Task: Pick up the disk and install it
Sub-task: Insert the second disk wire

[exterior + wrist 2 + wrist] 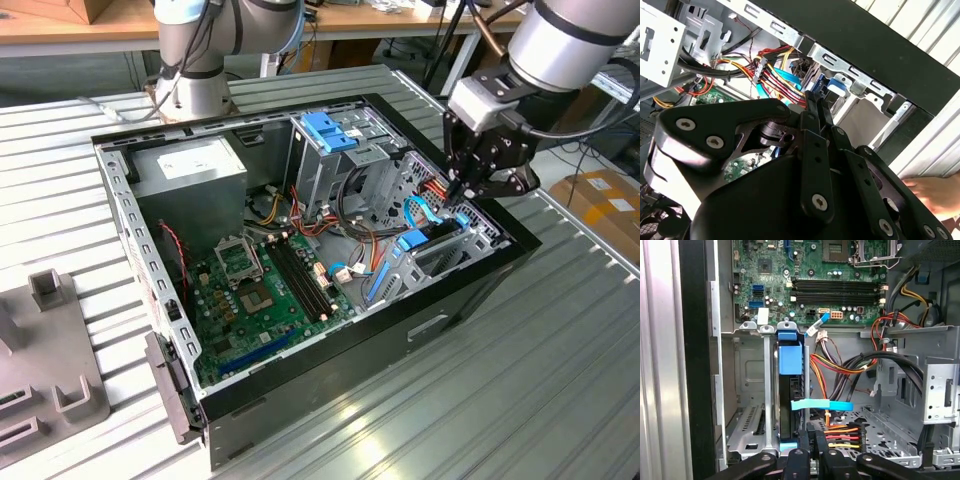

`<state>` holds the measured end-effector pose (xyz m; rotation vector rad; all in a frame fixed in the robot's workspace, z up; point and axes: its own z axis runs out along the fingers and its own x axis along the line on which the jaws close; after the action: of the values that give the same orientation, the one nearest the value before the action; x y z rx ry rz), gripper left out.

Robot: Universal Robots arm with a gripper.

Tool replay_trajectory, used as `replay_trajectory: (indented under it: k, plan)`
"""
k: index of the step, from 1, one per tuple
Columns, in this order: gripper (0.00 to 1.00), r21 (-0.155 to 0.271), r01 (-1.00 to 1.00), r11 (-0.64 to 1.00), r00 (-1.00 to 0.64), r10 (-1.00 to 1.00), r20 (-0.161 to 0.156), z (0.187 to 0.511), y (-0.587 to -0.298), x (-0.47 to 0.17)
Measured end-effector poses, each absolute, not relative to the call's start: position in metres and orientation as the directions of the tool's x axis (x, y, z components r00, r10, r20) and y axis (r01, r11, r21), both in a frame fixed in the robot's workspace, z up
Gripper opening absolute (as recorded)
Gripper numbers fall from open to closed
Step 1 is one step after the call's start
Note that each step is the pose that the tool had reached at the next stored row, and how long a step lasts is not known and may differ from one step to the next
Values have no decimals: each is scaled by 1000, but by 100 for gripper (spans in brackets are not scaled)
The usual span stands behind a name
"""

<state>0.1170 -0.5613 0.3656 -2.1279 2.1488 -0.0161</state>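
Gripper (812, 452) pressed together over disk (790, 390); disk stands on edge in bay w/ long axis running straight away from gripper.

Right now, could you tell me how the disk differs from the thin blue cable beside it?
The disk stands on edge in its bay, a dark slab with a broad blue end tab; the cable is a thin pale-blue ribbon lying crosswise. The disk is rigid and boxed in; the cable hangs loose. Both are blue and sit near the gripper.

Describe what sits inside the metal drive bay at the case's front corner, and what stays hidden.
The disk stands on edge in the drive bay, blue end tab toward the motherboard. A blue flat cable crosses it. The gripper covers its near end.
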Motion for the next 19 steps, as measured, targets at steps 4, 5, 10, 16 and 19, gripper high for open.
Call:
replay_trajectory:
  k: [4, 5, 10, 16, 19]
  plan:
    - [17, -90, -996, 15, -8, -997, -77, 360, -567, 117]
    - [17, -90, -996, 15, -8, -997, -79, 359, -569, 117]
    - [17, -90, -996, 16, -8, -995, -95, 358, -569, 116]
    - [17, -108, -994, 17, -6, -995, -104, 358, -571, 113]
    - [17, -109, -994, 19, -8, -995, -103, 357, -571, 112]
